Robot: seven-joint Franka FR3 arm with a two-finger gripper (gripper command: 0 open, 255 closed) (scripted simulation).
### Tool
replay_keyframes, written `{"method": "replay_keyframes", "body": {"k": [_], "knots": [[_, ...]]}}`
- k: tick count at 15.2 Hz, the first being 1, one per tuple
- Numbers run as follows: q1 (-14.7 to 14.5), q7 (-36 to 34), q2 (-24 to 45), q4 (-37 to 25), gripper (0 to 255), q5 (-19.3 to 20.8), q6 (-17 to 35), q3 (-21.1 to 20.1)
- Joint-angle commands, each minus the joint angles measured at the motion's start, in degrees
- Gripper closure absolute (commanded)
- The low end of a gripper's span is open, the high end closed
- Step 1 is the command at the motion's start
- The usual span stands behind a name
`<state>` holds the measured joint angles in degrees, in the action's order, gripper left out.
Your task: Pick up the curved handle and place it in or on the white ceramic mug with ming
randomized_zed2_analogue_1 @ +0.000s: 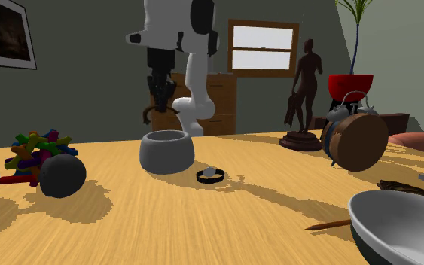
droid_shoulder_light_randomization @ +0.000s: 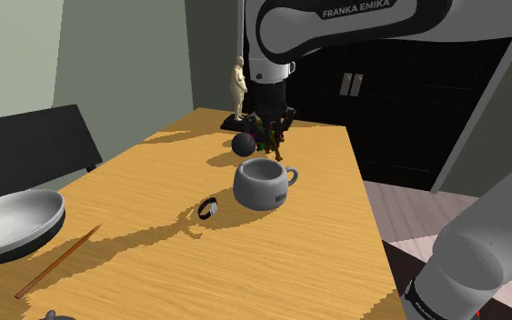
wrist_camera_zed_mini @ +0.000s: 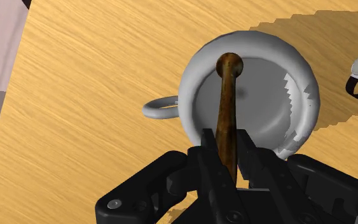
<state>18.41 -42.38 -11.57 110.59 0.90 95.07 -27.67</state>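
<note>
In the shoulder view we see the tool (droid_shoulder_light_randomization: 273, 125) hanging over the far part of the wooden surface (droid_shoulder_light_randomization: 154, 273), just above and behind the grey mug (droid_shoulder_light_randomization: 262, 185), whose loop points to that view's right. A small black band (droid_shoulder_light_randomization: 208, 208) lies just beside the mug on that view's left. A grey bowl (droid_shoulder_light_randomization: 13, 223) sits at the left edge with a thin brown stick (droid_shoulder_light_randomization: 58, 262) near it. A pale figurine (droid_shoulder_light_randomization: 237, 88) stands at the far end, with a black ball (droid_shoulder_light_randomization: 243, 144) in front of it

In the second exterior view the tool hangs above the mug. The brown curved handle (randomized_zed2_analogue_1: 149, 114) hooks out below the fingers, above the rim and not touching it. A heap of coloured pieces (randomized_zed2_analogue_1: 35, 147) lies to that view's left, and a dark figurine (randomized_zed2_analogue_1: 305, 86) and a round clock (randomized_zed2_analogue_1: 357, 139) stand to its right

In the wrist view the tool's two fingers are pinching the handle between them, and its rounded end lies over the mug's open mouth, near the rim
</note>
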Motion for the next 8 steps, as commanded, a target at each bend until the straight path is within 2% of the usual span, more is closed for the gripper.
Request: {"method": "replay_keyframes", "body": {"k": [1, 8], "knots": [[-0.03, -0.04, -0.15, 1.59, 255, -0.07, 1.48, 0.0], [-0.15, -0.51, 0.1, 6.28, 255, -0.02, 6.38, -0.25]]}}
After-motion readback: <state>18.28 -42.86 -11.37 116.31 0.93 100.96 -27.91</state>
